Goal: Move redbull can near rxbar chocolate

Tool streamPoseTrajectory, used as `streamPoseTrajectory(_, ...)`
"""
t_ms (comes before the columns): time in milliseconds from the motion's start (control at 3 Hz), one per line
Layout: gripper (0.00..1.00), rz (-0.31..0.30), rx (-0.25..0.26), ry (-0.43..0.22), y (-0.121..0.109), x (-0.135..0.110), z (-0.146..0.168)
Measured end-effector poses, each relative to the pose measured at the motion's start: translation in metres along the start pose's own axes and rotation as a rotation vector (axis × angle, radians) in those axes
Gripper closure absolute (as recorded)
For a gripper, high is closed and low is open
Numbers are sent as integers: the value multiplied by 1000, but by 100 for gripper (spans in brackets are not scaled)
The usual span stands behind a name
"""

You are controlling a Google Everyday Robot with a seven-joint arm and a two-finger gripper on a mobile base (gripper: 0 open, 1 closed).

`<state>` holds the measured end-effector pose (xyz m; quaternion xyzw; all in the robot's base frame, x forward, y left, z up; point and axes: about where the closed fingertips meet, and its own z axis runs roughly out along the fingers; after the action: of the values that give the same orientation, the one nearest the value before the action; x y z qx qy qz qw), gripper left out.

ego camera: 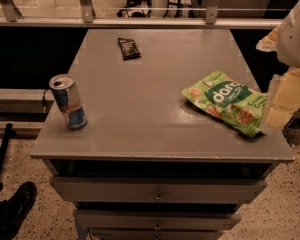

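Observation:
The redbull can (69, 102) stands upright near the front left corner of the grey table (150, 109). The rxbar chocolate (128, 48), a small dark flat wrapper, lies near the table's far edge, left of centre. My gripper (281, 103) is at the right edge of the view, over the table's right side beside the green bag, far from the can.
A large green "dare" snack bag (228, 101) lies on the right half of the table. Drawers (157, 190) run below the table front. A black shoe (12, 209) and a dark pole (1, 156) are on the floor at the left. A railing (140, 21) runs behind the table.

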<state>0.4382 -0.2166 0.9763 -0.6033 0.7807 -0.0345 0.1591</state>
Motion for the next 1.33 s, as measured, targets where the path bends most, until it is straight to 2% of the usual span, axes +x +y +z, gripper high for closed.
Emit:
streamPoseTrajectory(333,0,0,0,0,0,0,0)
streamPoseTrajectory(667,0,-28,-42,-104,-4,-21,22)
streamPoseTrajectory(1000,0,-94,-106,-345,-8,-86,61)
streamPoseTrajectory(1333,0,-156,-143,-578,-3,-164,78)
